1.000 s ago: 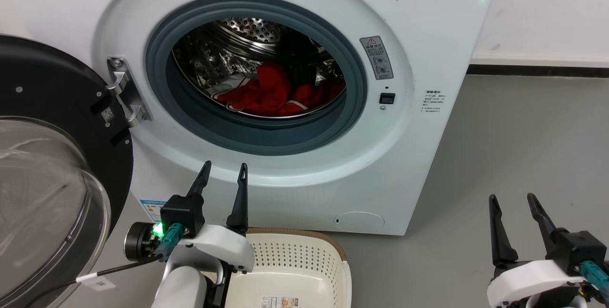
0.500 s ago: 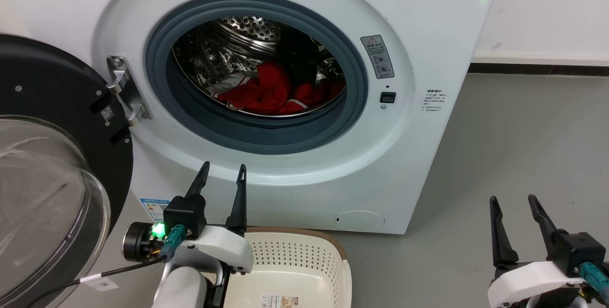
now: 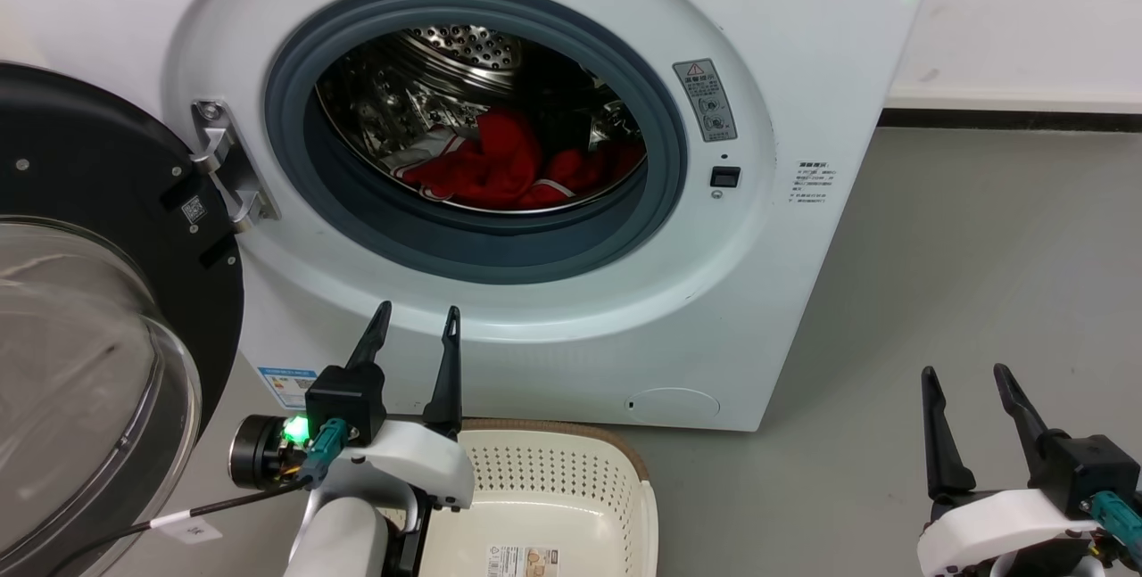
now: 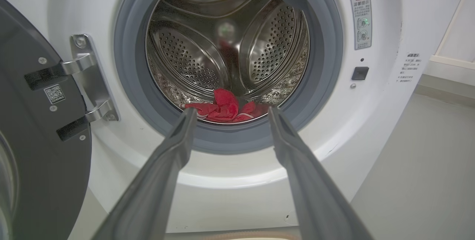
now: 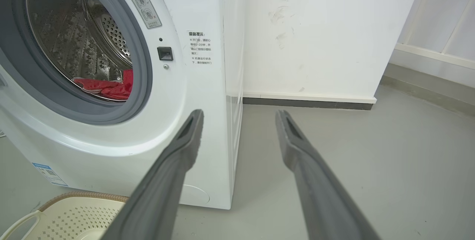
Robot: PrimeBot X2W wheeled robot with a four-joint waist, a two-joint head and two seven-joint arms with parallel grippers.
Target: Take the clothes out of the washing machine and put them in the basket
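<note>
The white washing machine [image 3: 785, 42] stands with its porthole uncovered and its black-framed glass door [image 3: 80, 309] swung out to the left. Red clothes [image 3: 500, 168] with white stripes lie at the bottom of the steel drum [image 4: 193, 51]; they show as clothes [image 4: 226, 107] in the left wrist view and clothes [image 5: 111, 88] in the right wrist view. The cream basket [image 3: 571, 488] with a brown rim sits on the floor in front of the machine. My left gripper [image 3: 417, 318] is open, low before the porthole, above the basket's left end. My right gripper [image 3: 965, 375] is open at the lower right, over bare floor.
Grey floor [image 3: 981, 247] stretches to the right of the machine up to a white wall [image 5: 315, 28] with a dark skirting. The open door takes up the left side. A thin cable with a white tag [image 3: 183, 527] hangs by my left wrist.
The whole head picture has shifted slightly, so the camera moved a little. Both grippers hold much the same place and stay open. The clothes have not moved.
</note>
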